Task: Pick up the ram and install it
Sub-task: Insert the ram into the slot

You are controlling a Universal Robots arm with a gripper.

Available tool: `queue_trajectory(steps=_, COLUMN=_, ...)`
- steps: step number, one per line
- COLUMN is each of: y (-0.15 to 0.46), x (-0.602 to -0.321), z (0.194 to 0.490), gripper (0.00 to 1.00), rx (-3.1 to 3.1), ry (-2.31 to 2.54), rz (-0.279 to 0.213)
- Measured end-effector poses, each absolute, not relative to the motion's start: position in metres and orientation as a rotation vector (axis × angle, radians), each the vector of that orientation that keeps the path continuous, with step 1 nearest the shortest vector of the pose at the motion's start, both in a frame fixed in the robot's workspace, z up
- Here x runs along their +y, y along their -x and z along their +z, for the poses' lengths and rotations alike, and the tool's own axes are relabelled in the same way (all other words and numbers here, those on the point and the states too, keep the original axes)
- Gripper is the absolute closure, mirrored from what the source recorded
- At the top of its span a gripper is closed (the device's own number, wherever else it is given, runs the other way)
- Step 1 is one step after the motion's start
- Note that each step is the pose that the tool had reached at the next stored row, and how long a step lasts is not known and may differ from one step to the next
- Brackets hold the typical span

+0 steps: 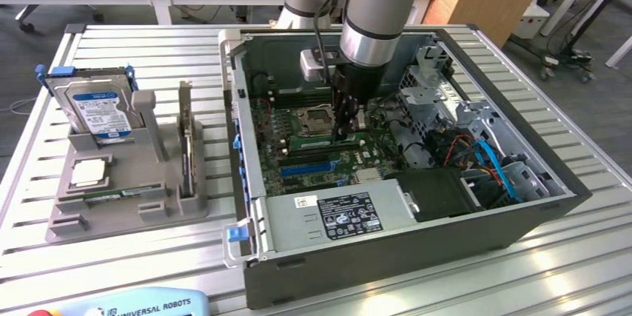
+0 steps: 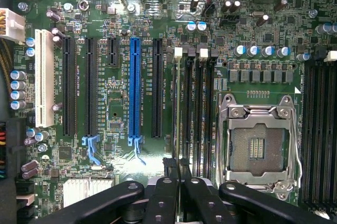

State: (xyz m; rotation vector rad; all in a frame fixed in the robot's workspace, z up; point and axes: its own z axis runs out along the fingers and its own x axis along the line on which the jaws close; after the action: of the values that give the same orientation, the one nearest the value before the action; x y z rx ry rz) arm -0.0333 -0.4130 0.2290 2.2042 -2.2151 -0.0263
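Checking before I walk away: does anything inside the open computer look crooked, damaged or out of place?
Nothing stands out. The gripper is shut over the memory slots; the processor socket is simply empty.

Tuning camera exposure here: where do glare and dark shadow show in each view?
Wrist view: a pale glare patch washes the motherboard beside the gripper, itself nearly black. Exterior view: glare spots on the table, at the bottom and lower right; the computer case is darkest inside, toward that view's right.

The computer case (image 1: 395, 260) sits on the worktop (image 1: 582, 275), the parts holder (image 1: 129, 212) to the exterior view's left. The tool (image 1: 345, 135) is inside the case, above the motherboard (image 1: 314, 156).
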Motion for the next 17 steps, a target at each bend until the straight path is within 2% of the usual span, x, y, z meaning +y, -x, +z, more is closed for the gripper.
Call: queue_trajectory(steps=17, y=0.0326, x=-0.413, z=0.2301, gripper=0.88, rx=-2.218, ry=-2.198, rz=-0.031)
